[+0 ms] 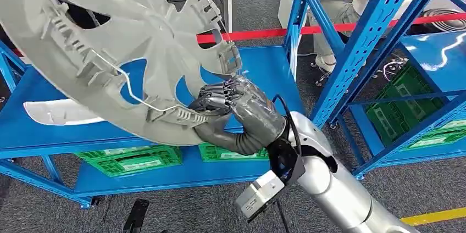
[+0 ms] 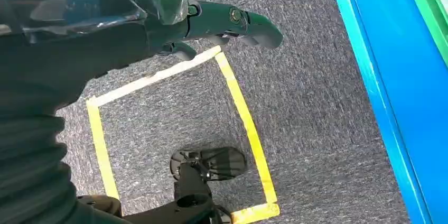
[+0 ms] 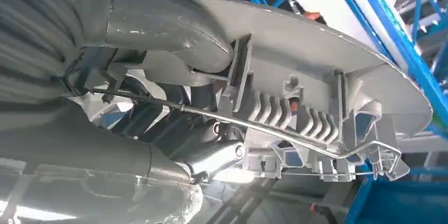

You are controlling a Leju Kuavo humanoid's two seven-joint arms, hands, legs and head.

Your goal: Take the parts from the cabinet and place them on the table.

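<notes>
- Your right hand (image 1: 242,113) has its fingers wrapped tight on the rim of the grey wheel cover (image 1: 115,40), held up over the blue shelf (image 1: 264,73).
- Left hand (image 2: 232,23) hangs over carpet, can't tell how far it's open.
- The blue upright (image 1: 362,51) stands just right of the wrist.

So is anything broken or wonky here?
Nothing looks broken. The big grey wheel cover is tilted in the air, but only because the right hand grips its rim. A white part lies flat on the blue shelf.
</notes>
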